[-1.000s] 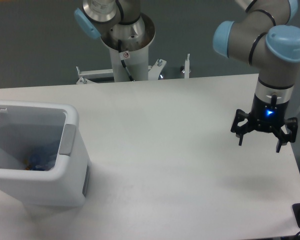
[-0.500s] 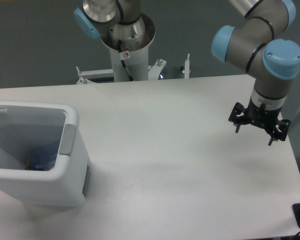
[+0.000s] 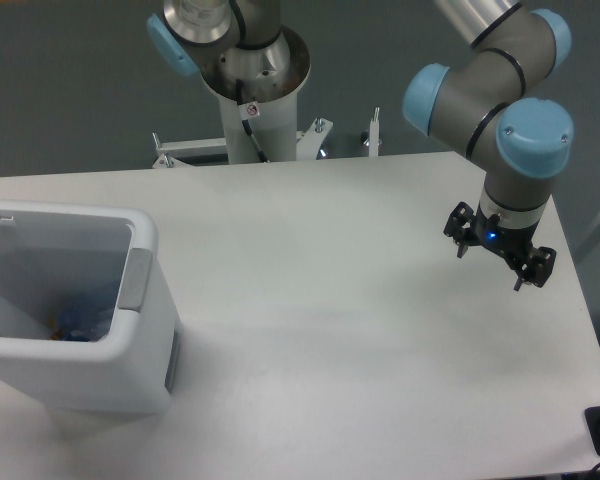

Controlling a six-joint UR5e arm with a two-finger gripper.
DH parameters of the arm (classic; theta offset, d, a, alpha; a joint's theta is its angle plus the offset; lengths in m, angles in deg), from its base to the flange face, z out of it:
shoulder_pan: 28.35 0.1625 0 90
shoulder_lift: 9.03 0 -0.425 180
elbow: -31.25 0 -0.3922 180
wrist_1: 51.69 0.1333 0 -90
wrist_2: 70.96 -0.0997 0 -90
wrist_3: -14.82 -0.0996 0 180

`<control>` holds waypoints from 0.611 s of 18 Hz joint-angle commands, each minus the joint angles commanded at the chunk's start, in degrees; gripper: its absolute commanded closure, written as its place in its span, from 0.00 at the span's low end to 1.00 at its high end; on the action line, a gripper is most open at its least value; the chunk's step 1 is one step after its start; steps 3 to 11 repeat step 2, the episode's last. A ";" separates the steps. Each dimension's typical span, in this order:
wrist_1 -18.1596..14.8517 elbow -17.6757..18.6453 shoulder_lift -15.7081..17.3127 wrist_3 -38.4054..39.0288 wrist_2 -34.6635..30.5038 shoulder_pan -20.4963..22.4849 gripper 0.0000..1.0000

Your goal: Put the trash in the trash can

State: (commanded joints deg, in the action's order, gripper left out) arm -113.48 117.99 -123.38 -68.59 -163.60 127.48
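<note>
A robotics laboratory: an industrial grey arm with pale blue joint caps [image 3: 529, 135] works over a plain white surface [image 3: 330, 300], its pedestal base [image 3: 252, 90] bolted to metal brackets at the far edge, against a bare dark grey wall [image 3: 70, 90].

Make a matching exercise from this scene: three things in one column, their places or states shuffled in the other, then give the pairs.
Things:
1. large white rectangular plastic trash can
2. black two-finger gripper
3. blue-capped trash item

Places or states:
A. open and empty, above the table's right side
B. lying at the bottom of the bin
C. standing at the table's left edge

Pairs: 1-C, 2-A, 3-B
</note>
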 joint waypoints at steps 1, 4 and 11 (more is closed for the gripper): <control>0.00 0.00 -0.09 0.00 0.00 0.00 0.00; 0.00 0.00 -0.09 0.09 0.09 0.00 0.00; 0.00 0.00 -0.09 0.09 0.09 0.00 0.00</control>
